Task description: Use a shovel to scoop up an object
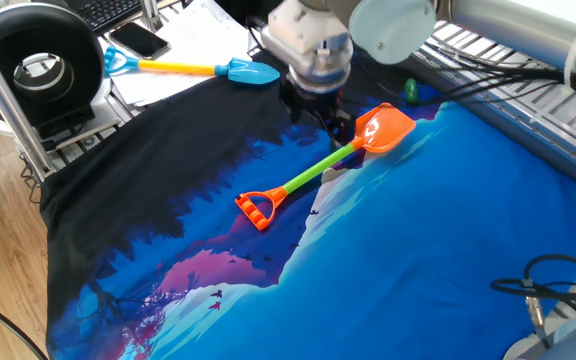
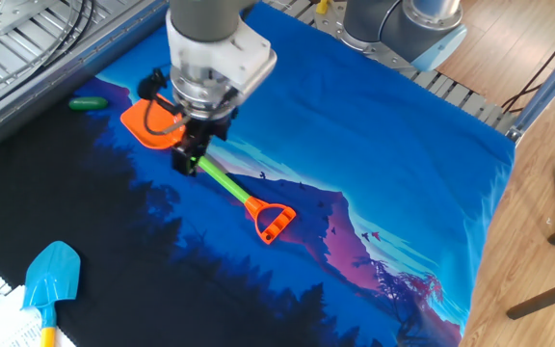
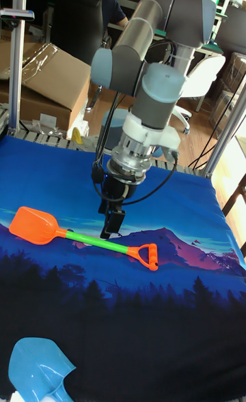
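Shovel [image 1: 320, 172] flat on blue printed cloth [image 1: 448, 240]: orange blade [image 2: 150, 122] toward far edge, D-handle [image 3: 146, 255] toward cloth centre. Gripper [image 3: 110, 223] directly above green shaft [image 2: 222, 179], near blade end; contact unclear. Finger spacing: cannot tell. Object [image 2: 89, 102], small dark green piece, on cloth just beyond blade. Blue-bladed shovel [image 2: 50, 277] well apart at cloth edge.

Layout around the shovel [image 1: 320, 170] on the cloth [image 1: 448, 250]

The shovel lies flat on the cloth, blade toward the far edge, handle toward the middle. The gripper [image 2: 190, 160] hangs over its shaft, just beside the blade. The object [image 2: 89, 102] lies beyond the blade, near the cloth's edge. A second shovel [image 1: 190, 68] lies well apart, partly off the cloth
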Controlling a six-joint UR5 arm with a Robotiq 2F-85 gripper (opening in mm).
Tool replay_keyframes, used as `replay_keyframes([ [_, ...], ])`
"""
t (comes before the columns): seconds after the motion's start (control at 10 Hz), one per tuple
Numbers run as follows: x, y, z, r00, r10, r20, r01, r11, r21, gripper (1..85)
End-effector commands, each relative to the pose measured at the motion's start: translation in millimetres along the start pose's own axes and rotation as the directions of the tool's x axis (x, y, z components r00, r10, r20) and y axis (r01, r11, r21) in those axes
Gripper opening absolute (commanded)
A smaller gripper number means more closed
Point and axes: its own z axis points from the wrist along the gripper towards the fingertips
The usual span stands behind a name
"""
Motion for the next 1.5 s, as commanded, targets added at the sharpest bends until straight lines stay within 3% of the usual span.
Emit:
replay_keyframes([
  [0.0, -11.0, 21.2, 22.7, 1.000, -0.002, 0.015, 0.003, 0.999, -0.039, 81.3],
  [0.2, -5.2, 14.4, 26.9, 1.000, 0.012, 0.000, -0.012, 1.000, -0.018, 81.3],
  [0.6, -4.4, 0.2, 46.3, 1.000, 0.007, 0.023, -0.008, 1.000, 0.014, 81.0],
  [0.9, -5.2, 6.3, 58.8, 0.999, 0.020, 0.034, -0.019, 1.000, -0.022, 79.0],
  [1.4, -13.6, 16.6, 68.7, 0.998, 0.040, 0.055, -0.038, 0.999, -0.038, 77.0],
])
